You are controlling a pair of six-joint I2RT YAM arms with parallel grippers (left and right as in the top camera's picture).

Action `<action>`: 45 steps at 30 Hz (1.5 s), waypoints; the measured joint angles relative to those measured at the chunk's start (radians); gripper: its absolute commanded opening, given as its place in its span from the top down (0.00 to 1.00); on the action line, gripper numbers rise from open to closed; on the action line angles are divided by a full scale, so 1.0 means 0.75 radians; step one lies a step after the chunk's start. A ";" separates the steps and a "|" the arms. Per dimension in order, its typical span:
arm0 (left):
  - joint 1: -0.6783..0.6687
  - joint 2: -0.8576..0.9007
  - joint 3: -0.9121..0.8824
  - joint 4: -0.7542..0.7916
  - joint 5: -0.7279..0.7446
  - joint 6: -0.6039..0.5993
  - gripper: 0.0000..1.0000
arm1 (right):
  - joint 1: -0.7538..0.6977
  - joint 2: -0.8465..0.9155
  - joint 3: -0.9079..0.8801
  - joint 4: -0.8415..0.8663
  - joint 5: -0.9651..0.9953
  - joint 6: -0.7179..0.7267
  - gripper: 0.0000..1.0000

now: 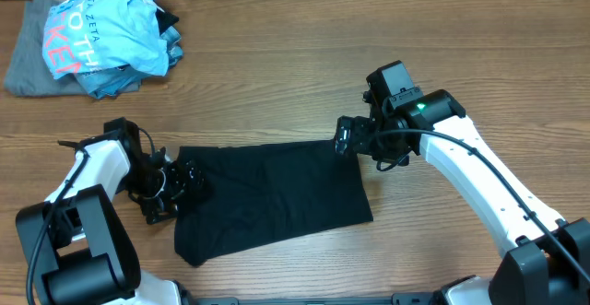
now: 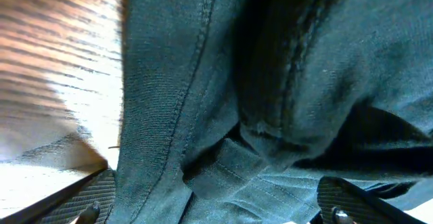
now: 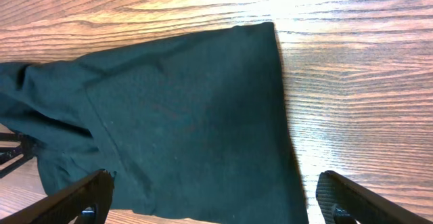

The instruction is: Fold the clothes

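The clothes are a black T-shirt [image 1: 272, 199] lying flat in a rough rectangle on the wooden table [image 1: 277, 65]. My left gripper [image 1: 173, 187] is at the shirt's left edge. In the left wrist view the left gripper [image 2: 220, 207] stands open, and bunched black fabric with seams [image 2: 270, 116] fills the space between its ribbed fingers [image 2: 91, 198]. My right gripper [image 1: 348, 139] hovers at the shirt's far right corner. Seen from the right wrist, the right gripper [image 3: 213, 207] is open, its jaws spread wide over the shirt's [image 3: 183, 116] straight edge, holding nothing.
A light blue shirt with pink lettering [image 1: 111, 33] lies crumpled on a grey garment [image 1: 26, 61] at the back left corner. Bare wood surrounds the black shirt.
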 measured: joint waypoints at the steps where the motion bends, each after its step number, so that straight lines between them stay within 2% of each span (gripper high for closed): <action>1: 0.000 0.000 -0.004 0.002 0.005 -0.004 0.20 | 0.000 0.000 0.000 0.002 -0.001 0.001 0.00; 4: -0.001 0.001 -0.023 0.017 0.045 -0.006 0.32 | 0.000 0.000 0.000 0.003 -0.001 0.001 0.00; 7: -0.021 0.012 -0.040 0.038 0.110 0.019 0.67 | 0.001 0.000 -0.001 0.007 -0.001 0.001 0.00; 8: -0.034 0.019 -0.042 0.043 0.127 0.023 0.85 | 0.001 0.000 -0.001 0.008 -0.001 0.001 0.00; 10: -0.069 0.036 -0.050 0.058 0.145 0.026 0.96 | 0.000 0.000 -0.001 0.007 0.001 0.000 0.00; 17: -0.111 0.041 -0.053 0.065 0.134 -0.021 0.96 | 0.000 0.000 -0.004 0.010 0.002 0.000 0.00; 21: -0.111 0.044 -0.004 -0.031 0.061 -0.081 0.96 | 0.000 0.000 -0.037 0.023 0.002 0.001 0.00; 26: -0.111 0.052 0.243 -0.243 -0.068 -0.157 0.96 | 0.001 0.000 -0.153 0.101 -0.028 0.001 0.00; 31: -0.140 0.052 0.518 -0.435 -0.141 -0.200 0.96 | 0.003 0.000 -0.303 0.293 -0.138 -0.002 0.00; 36: -0.263 0.052 0.640 -0.510 -0.167 -0.226 0.96 | 0.032 0.001 -0.440 0.462 -0.229 0.018 0.00; 45: -0.613 0.052 0.646 -0.480 -0.181 -0.302 0.96 | 0.088 0.080 -0.478 0.546 -0.278 0.083 0.00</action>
